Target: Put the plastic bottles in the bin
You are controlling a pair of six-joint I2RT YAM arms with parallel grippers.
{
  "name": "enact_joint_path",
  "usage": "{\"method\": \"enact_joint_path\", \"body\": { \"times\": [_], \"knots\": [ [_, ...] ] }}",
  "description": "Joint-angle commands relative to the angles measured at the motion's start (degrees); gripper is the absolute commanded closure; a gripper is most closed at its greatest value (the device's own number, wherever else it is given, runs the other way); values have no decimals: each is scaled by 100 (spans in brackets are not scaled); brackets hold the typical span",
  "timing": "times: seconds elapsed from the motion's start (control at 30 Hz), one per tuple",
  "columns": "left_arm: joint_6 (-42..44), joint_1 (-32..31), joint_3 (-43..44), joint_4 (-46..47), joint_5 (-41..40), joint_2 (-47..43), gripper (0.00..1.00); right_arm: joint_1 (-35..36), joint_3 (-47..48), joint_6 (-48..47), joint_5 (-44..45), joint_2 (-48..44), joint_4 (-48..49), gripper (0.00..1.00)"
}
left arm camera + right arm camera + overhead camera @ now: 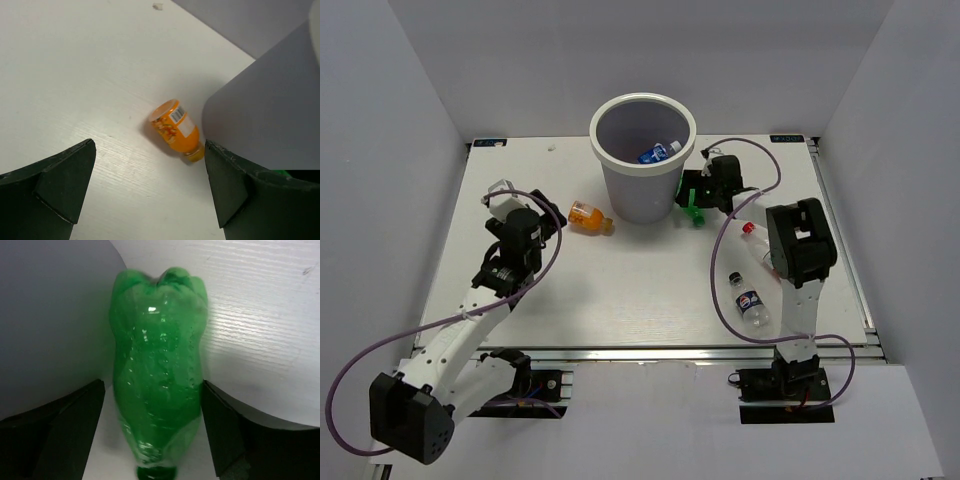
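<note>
The light-grey bin (625, 195) stands at the back middle with a blue-labelled bottle (660, 152) inside. The stubby orange bottle (590, 217) lies left of the bin's foot, also seen in the left wrist view (177, 130). My left gripper (552, 218) (150, 150) is open and empty, well above the table. The green bottle (692, 208) (157, 365) lies right of the bin. My right gripper (697, 195) (152, 390) is open with a finger on each side of the green bottle; a gap shows at the left finger. The bin wall shows in both wrist views (270, 110) (50, 315).
A clear red-capped bottle (756, 242) lies partly under the right arm. A clear blue-labelled bottle (750, 302) lies near the front right. White walls close in the table (650, 290) on three sides. Purple cables loop over both arms.
</note>
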Motion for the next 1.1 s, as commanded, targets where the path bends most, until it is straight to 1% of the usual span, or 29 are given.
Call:
{"method": "enact_joint_path", "body": {
  "times": [0.0,0.07,0.1,0.17,0.2,0.27,0.3,0.4,0.43,0.5,0.53,0.6,0.67,0.73,0.83,0.87,0.9,0.97,1.0,1.03,1.07],
  "knots": [
    [-200,23,-43,-310,-409,36,2,168,443,136,561,205,-181,20],
    [-200,23,-60,-311,-409,80,2,186,400,310,675,179,-173,26],
    [-191,31,-78,-294,-418,80,2,186,331,381,710,118,-120,35],
    [-191,31,-113,-232,-409,72,2,186,76,434,964,-181,20,47],
    [-200,31,-148,-197,-409,63,2,186,-99,435,1174,-443,38,59],
    [-182,40,-157,-214,-392,63,2,177,-250,435,1500,-743,39,70],
    [-182,40,-166,-232,-409,63,2,168,-311,435,1597,-883,12,73],
    [-235,40,-192,-328,-471,54,2,142,-452,330,1914,-1699,-180,76],
    [-235,49,-227,-311,-453,63,2,133,-435,303,2054,-1850,-268,76],
    [-279,58,-324,-285,-453,63,2,133,-260,294,2047,-2271,-522,76],
    [-288,58,-350,-198,-427,115,2,142,-137,216,1750,-2395,-585,76],
    [-288,66,-342,-179,-427,203,2,177,346,180,1590,-2632,-830,76],
    [-305,66,-228,-275,-383,352,2,256,784,101,1633,-2748,-849,74],
    [-306,75,-210,-293,-348,405,2,352,988,-144,1590,-2853,-849,74],
    [-244,84,-219,-197,-313,476,2,730,1532,-522,1562,-2679,-848,70],
    [-235,84,-210,-188,-260,493,2,853,1751,-750,1624,-2565,-1032,67],
    [-235,93,-184,-162,-225,520,2,1071,2215,-856,1746,-2285,-1138,66],
    [-218,93,-175,-153,-129,537,2,1309,2709,-945,1713,-1985,-1567,62],
    [-200,102,-157,-179,-119,537,2,1363,3181,-945,1660,-1696,-1700,60],
    [-200,102,-157,-188,-110,529,2,1407,3404,-945,1633,-1563,-1823,57],
    [-139,102,-157,-179,-58,520,2,1477,3615,-980,1624,-1422,-2042,43]
  ]
}}
